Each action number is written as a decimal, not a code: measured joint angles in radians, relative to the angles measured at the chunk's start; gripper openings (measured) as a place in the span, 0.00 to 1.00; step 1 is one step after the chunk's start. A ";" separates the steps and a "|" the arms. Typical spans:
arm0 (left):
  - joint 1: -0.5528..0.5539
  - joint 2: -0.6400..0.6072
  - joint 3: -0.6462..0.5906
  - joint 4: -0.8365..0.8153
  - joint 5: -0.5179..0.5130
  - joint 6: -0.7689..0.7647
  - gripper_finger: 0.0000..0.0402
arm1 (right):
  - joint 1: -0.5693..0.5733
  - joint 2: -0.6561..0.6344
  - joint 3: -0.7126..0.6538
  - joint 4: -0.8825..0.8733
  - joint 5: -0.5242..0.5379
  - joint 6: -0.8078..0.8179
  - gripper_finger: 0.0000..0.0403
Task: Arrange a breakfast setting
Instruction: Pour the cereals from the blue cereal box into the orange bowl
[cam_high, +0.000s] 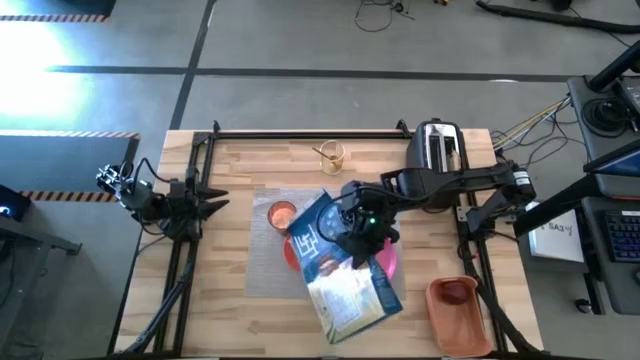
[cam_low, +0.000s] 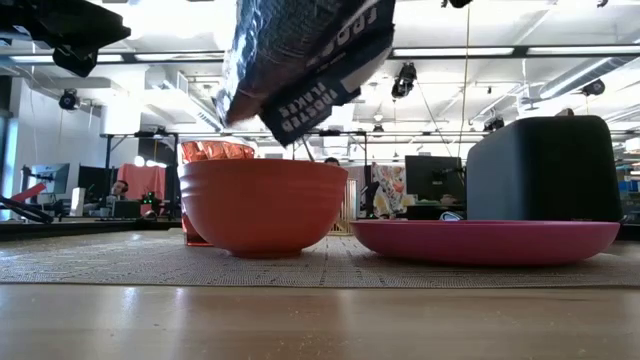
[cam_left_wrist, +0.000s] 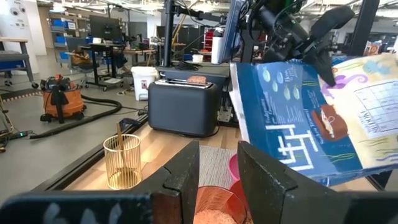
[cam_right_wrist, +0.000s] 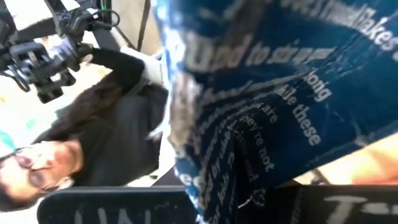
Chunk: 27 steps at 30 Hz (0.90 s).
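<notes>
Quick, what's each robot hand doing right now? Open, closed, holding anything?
Left gripper: open, empty, waiting at the table's left edge.
Right gripper: closed on a blue cereal bag, tilted over the bowl.

1. Light wooden table (cam_high: 250, 310) carries a grey woven placemat (cam_high: 262, 265) at centre.
2. Directly on the wood: black-and-silver toaster (cam_high: 440, 146), gold wire holder (cam_high: 331, 154), orange tray (cam_high: 459, 312), possibly holding something red.
</notes>
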 joint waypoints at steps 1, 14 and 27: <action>0.000 0.000 0.000 -0.001 0.000 0.000 0.23 | 0.004 -0.003 0.000 -0.007 0.011 -0.028 0.04; 0.000 0.000 0.000 0.002 0.000 -0.093 0.23 | 0.073 -0.036 0.000 -0.157 0.124 -0.327 0.04; 0.000 0.010 0.000 0.012 0.195 -0.131 0.24 | 0.137 -0.157 0.000 -0.186 0.739 -0.736 0.04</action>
